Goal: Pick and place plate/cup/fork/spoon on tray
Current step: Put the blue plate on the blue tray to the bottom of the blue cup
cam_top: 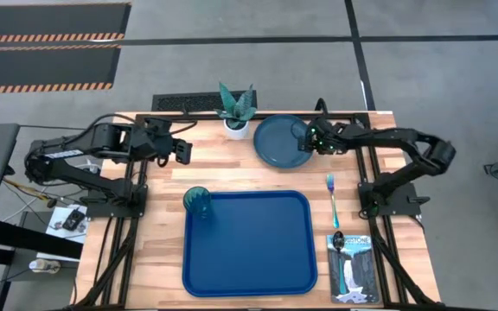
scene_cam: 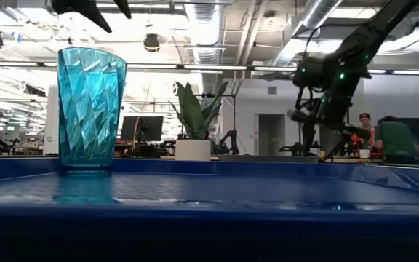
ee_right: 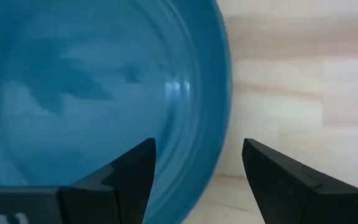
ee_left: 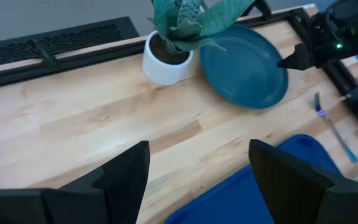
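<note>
The dark teal plate (cam_top: 277, 141) lies flat on the table at the far side, next to the plant. My right gripper (cam_top: 306, 142) is open at the plate's right rim (ee_right: 210, 93), one finger over the plate's inside and one over the bare wood; no touch shows. The teal cup (cam_top: 197, 200) stands upright in the far left corner of the blue tray (cam_top: 258, 259), and it also shows in the low view (scene_cam: 89, 109). The fork (cam_top: 332, 197) lies on the table to the right of the tray. The spoon (cam_top: 338, 242) lies with its bowl on a booklet. My left gripper (ee_left: 197, 168) is open and empty at the far left.
A white pot with a spiky plant (cam_top: 236, 114) stands just left of the plate. A waterfall-photo booklet (cam_top: 354, 269) lies at the near right, beside the tray. Bare wood (cam_top: 158, 216) lies left of the tray. People show in the room behind in the low view (scene_cam: 391, 138).
</note>
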You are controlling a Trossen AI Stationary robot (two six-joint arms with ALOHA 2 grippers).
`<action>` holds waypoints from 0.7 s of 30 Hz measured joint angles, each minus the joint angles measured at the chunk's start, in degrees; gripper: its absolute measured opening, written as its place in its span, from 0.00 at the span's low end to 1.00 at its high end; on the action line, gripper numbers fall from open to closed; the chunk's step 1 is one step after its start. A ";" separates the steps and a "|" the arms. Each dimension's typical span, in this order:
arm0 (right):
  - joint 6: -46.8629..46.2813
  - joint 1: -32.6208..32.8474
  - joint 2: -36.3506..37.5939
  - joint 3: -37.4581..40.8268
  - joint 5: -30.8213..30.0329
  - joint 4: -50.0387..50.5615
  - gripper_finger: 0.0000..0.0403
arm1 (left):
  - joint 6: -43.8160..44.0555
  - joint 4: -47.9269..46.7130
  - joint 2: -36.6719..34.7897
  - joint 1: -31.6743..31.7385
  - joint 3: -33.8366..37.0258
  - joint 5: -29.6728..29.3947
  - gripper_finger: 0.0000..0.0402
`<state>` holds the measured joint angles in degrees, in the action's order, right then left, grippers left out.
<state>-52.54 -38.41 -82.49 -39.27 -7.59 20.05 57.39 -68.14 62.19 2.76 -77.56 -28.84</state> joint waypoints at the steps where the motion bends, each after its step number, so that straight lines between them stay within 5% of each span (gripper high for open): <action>1: -0.57 -0.02 -1.15 0.02 0.02 -0.33 0.66 | -0.30 0.02 0.34 0.05 0.00 0.03 0.65; 10: -1.60 0.06 -7.85 -0.34 3.39 -2.13 0.62 | -0.85 -0.07 0.69 0.03 0.00 -0.39 0.65; 21: -1.77 -0.09 -7.53 -0.24 3.99 -2.51 0.21 | -1.49 -0.11 0.55 0.03 0.00 -0.41 0.65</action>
<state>-54.31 -38.50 -90.02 -39.51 -3.59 17.54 55.90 -68.25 62.74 2.79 -77.56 -29.25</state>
